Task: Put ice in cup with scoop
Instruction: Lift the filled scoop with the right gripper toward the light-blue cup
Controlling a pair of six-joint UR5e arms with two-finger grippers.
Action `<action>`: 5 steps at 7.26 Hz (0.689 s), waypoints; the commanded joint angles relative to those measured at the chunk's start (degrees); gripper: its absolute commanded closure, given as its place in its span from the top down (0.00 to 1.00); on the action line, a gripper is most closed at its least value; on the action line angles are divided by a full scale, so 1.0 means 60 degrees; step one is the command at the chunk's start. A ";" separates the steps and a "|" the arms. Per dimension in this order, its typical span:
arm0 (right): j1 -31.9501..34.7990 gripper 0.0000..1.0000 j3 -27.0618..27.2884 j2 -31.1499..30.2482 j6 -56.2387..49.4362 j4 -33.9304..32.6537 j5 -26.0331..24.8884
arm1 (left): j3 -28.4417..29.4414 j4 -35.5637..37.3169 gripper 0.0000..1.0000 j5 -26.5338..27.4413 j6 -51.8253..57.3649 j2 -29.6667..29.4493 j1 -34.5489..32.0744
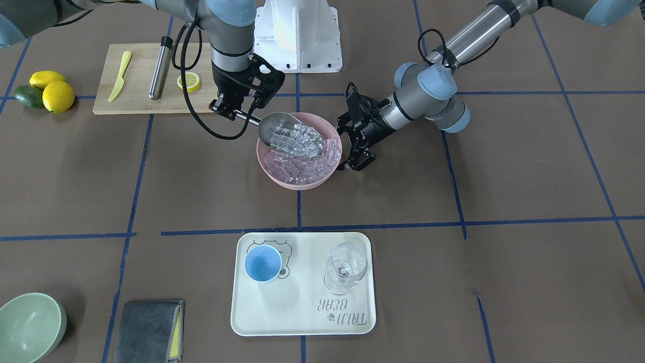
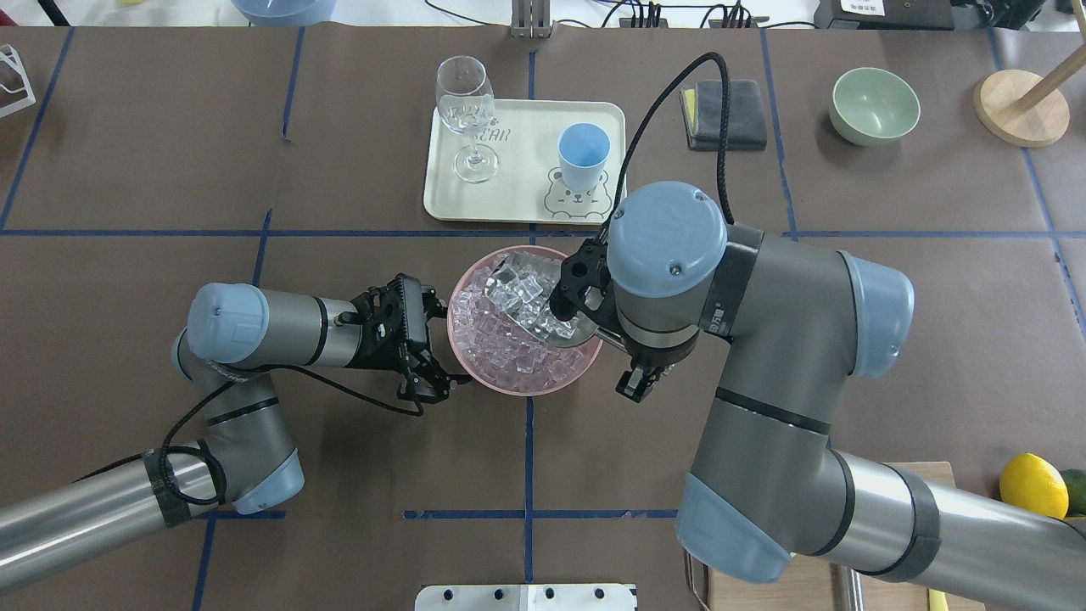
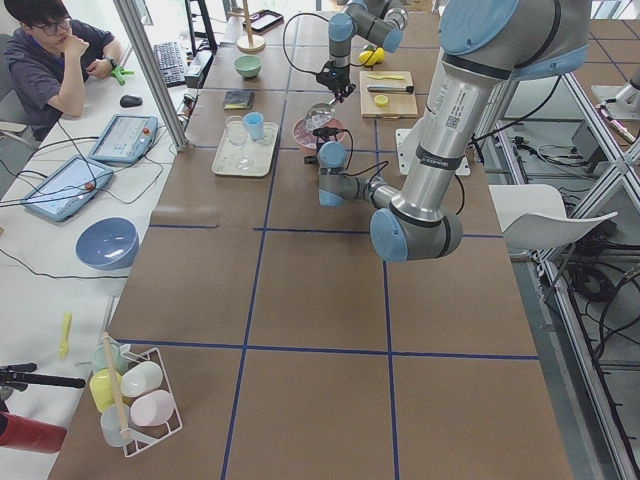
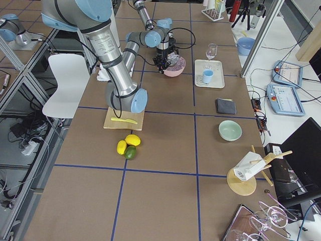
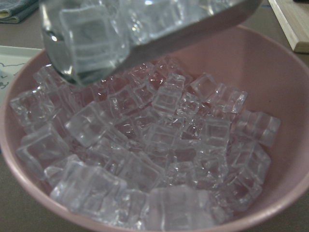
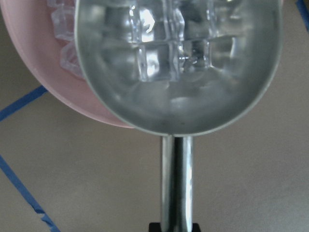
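My right gripper (image 1: 237, 112) is shut on the rod handle of the steel scoop (image 1: 274, 126). The scoop is heaped with ice (image 1: 295, 140) and hangs just over the pink bowl (image 1: 302, 184), which holds more ice (image 1: 302, 169). The right wrist view shows the scoop (image 6: 178, 106) from behind with cubes (image 6: 169, 53) in it. My left gripper (image 1: 352, 143) is open, its fingers spread beside the bowl's rim. The left wrist view looks into the bowl (image 5: 285, 96) under the scoop (image 5: 183, 34). The light-blue cup (image 1: 262, 263) stands empty on the cream tray (image 1: 302, 312).
A clear stemmed glass (image 1: 345, 267) stands on the tray beside the cup. A wooden board (image 1: 136, 103) holds a yellow knife (image 1: 120, 75), a steel cylinder (image 1: 160, 68) and a lemon slice (image 1: 189, 80). Lemons (image 1: 55, 93), a green bowl (image 1: 27, 325) and a grey cloth (image 1: 148, 330) lie around.
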 commanded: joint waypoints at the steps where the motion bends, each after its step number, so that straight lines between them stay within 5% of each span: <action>1: 0.0682 0.00 0.0197 -0.0022 0.0908 -0.0042 0.1062 | 0.0000 0.0000 1.00 0.0000 0.0000 0.0000 0.0000; 5: 0.1227 0.00 0.0139 0.0358 0.3322 -0.0642 0.1682 | 0.0000 -0.0029 1.00 0.0000 -0.0015 -0.0014 0.0000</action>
